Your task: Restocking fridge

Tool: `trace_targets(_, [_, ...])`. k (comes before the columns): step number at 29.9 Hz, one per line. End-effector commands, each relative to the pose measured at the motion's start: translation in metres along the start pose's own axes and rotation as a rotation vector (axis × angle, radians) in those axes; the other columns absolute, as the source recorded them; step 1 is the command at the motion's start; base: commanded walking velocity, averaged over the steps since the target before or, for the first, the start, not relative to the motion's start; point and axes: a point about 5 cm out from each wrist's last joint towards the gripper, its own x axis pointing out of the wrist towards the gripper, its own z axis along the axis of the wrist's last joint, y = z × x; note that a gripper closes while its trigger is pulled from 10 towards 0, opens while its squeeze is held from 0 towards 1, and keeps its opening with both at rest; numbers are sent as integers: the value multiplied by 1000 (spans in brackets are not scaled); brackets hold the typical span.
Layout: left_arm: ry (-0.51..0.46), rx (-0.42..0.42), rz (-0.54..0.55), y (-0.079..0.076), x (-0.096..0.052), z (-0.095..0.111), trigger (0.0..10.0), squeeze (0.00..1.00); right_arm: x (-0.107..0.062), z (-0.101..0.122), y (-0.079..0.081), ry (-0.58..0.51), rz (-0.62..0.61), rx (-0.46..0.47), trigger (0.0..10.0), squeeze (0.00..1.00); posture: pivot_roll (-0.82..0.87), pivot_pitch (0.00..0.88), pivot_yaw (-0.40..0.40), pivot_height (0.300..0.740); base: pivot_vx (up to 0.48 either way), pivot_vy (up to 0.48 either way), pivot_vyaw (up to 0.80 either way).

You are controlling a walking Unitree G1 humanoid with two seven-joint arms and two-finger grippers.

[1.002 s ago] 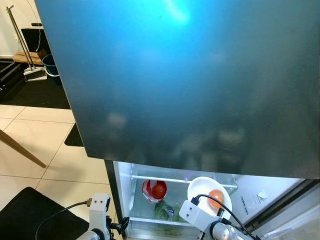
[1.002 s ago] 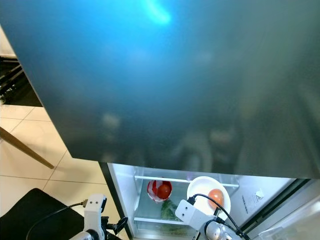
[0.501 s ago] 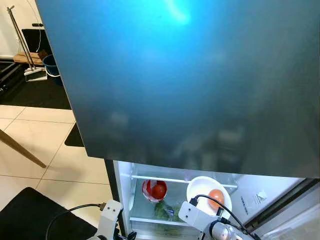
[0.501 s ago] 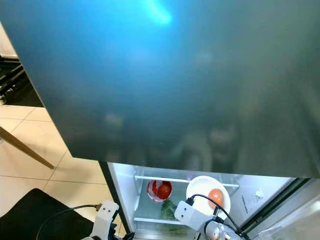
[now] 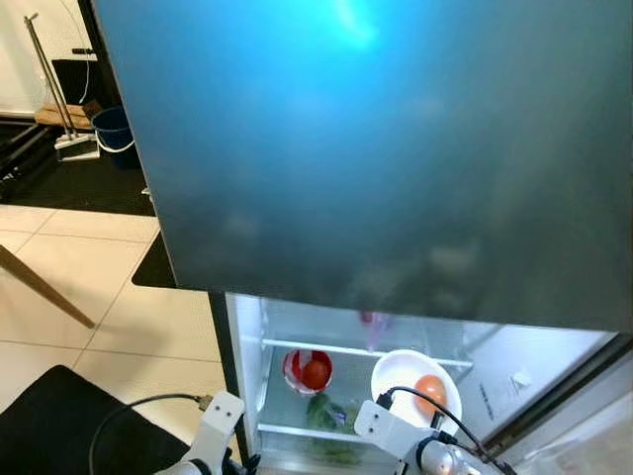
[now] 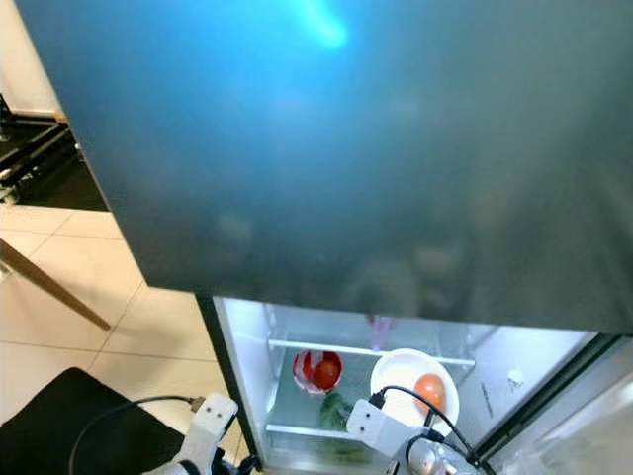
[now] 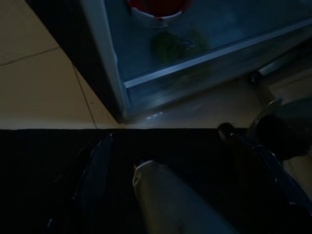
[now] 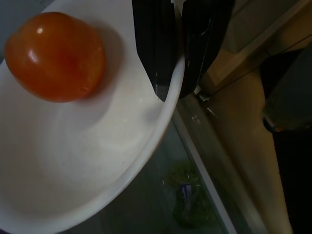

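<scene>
While the right gripper (image 8: pixel 176 78) pinches the rim of the bowl (image 8: pixel 87 161), the right wrist view gives you your best check: one black finger inside the rim, one outside, clamped on it, with the tomato (image 8: pixel 54 56) sitting on the far side of the bowl. The load is off-centre from the grip, so keep the bowl level or the tomato will likely roll.

In the left eye view, the bowl (image 5: pixel 401 381) hangs in front of the open lower fridge (image 5: pixel 242 336), beside the red bowl (image 5: pixel 306 369) already on the shelf (image 5: pixel 341 350), with greens (image 5: pixel 326 414) below. Aim for the bare stretch of shelf to the right of the red bowl, and go in low enough to clear the door (image 5: pixel 376 148) overhead.

The right eye view shows the same layout; the bowl (image 6: pixel 396 381) looks close to the shelf's edge, so push straight in rather than swinging sideways.

In the dark left wrist view, you can make out the fridge's lower edge and the floor (image 7: pixel 44 87); whether the left gripper (image 7: pixel 161 195) is parted or closed I cannot tell. Keep that arm low and out of the way.
</scene>
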Motion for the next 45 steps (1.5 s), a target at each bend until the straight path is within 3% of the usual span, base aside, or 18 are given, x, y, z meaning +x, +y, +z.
trace_targets(1, [2,30,7,4,-2,0,10000,0,0,-2,-2,8,-11,-2,10000,0,71,0,-36,620,0,0,0])
trace_targets(6, [-33,38,16,4,1,9,10000,0,0,-2,-1,7,-4,-16,10000,0,69,0,-37,596,0,0,0])
trace_targets(17, [-119,69,22,4,7,29,10000,0,-1,-3,-5,1,-9,-35,10000,0,69,0,-39,596,0,0,0])
trace_targets(28, [-244,156,20,2,13,62,10000,0,0,-3,-6,10,-7,-66,10000,0,67,0,-40,576,0,0,0])
trace_targets(45, [-276,176,-26,-8,17,69,10000,0,2,8,-19,-16,-29,-104,10000,0,67,0,-38,501,0,0,0])
